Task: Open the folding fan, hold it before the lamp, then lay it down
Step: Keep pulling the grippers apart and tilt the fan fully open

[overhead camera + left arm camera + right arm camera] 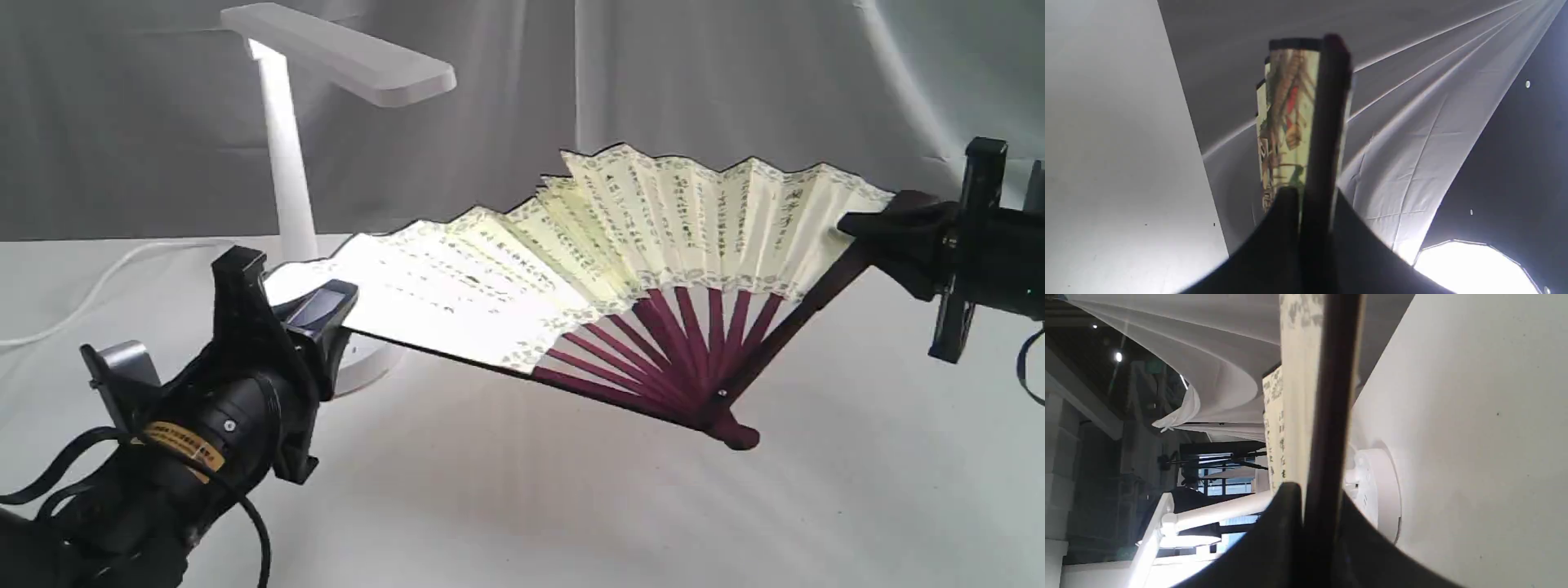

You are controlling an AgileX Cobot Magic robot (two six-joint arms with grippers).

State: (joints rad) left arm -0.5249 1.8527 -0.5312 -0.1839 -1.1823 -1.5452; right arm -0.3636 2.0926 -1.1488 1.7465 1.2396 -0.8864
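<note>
Below everything, white-draped table (571,523). Above it, spread open and tilted, folding fan (653,237), pivot low at six o'clock. Behind the fan's left end, at ten o'clock, lit lamp (286,163). At eight o'clock, left gripper (335,314) clamped on one guard; at three o'clock, right gripper (857,224) pinching the other.

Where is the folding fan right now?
In the exterior view the folding fan spans the middle, open, held between the left gripper and right gripper, just right of the lamp.
</note>
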